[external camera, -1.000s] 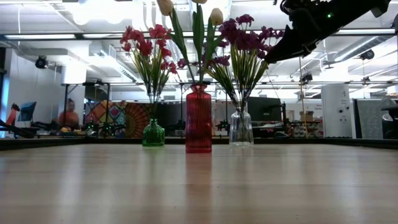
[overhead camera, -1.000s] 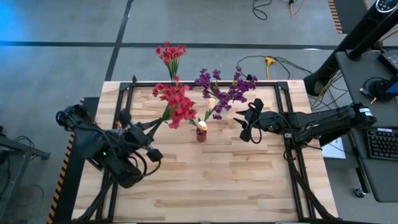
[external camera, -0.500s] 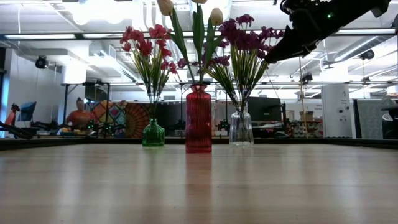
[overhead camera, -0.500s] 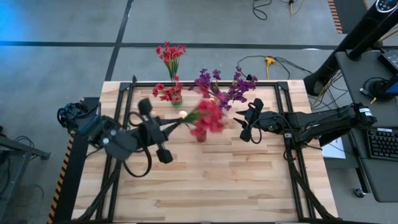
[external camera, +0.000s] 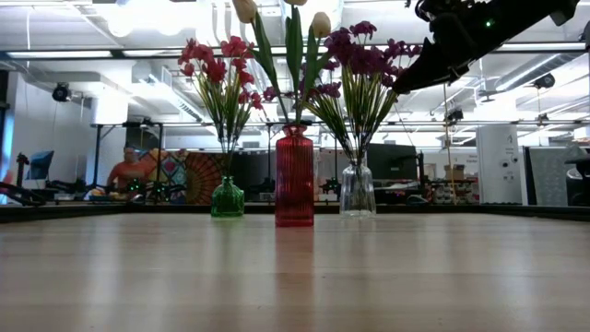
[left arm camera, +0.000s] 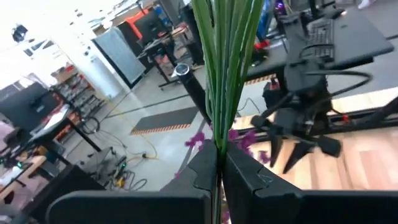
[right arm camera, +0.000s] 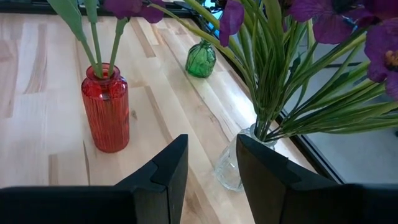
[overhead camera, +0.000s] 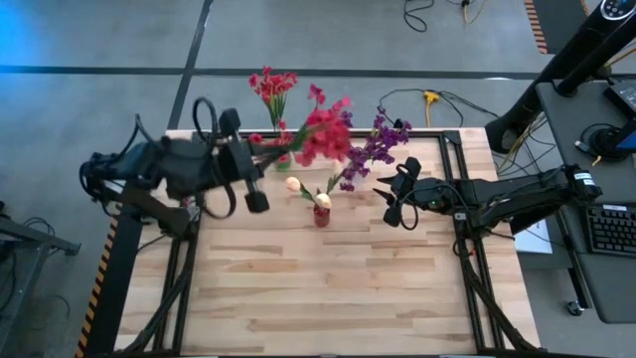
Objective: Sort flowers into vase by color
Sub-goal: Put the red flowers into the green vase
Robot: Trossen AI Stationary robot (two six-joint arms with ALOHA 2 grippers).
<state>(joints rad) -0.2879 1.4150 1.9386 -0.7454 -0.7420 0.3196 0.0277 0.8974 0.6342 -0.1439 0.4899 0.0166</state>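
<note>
1. We see the left claw (overhead camera: 260, 156) raised near the tabletop's (overhead camera: 328, 288) far left edge, clamped together on the green stems of a red flower sprig (overhead camera: 323, 134) held sideways above the vases.
2. The right claw (overhead camera: 390, 198) hovers just beside the clear vase (external camera: 357, 191), fingers a little apart, holding nothing.
3. The green vase (external camera: 227, 199) holds red flowers (external camera: 214, 61), the red vase (external camera: 294, 177) cream-yellow flowers (external camera: 244, 9), and the clear vase purple flowers (external camera: 361, 53).
</note>
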